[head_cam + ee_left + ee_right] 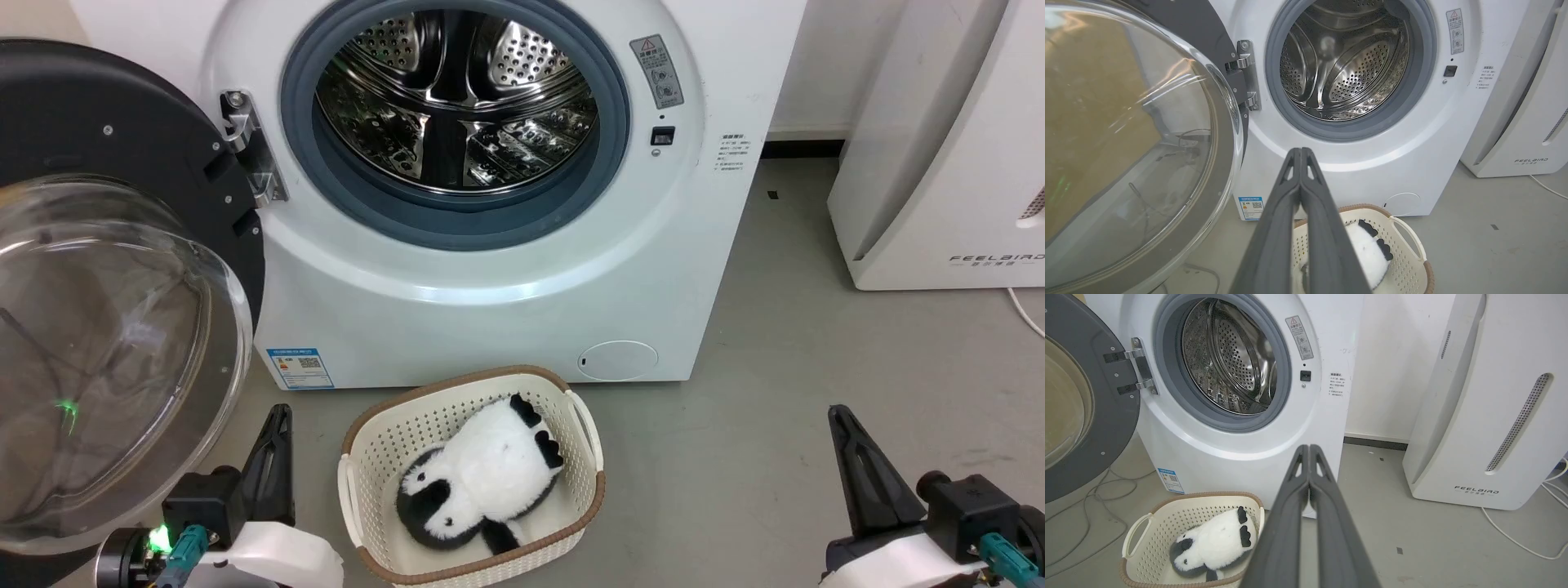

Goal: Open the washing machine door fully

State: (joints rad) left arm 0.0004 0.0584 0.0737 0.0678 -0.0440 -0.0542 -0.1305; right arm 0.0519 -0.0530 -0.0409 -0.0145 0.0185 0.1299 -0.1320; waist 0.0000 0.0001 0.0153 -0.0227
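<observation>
The white washing machine stands ahead with its steel drum exposed inside the grey-blue gasket. The washing machine door, a black disc with a clear domed glass bowl, is swung out to the left on its hinge; the same door fills the left side of the left wrist view, and its black rim shows at the left of the right wrist view. My left gripper is shut, low beside the door's glass, holding nothing. At the lower right, over bare floor, my right gripper is shut and empty.
A cream laundry basket holding a black-and-white plush toy sits on the floor in front of the machine, between my grippers. A white FEELBIRD appliance stands to the right. Cables lie on the floor under the door.
</observation>
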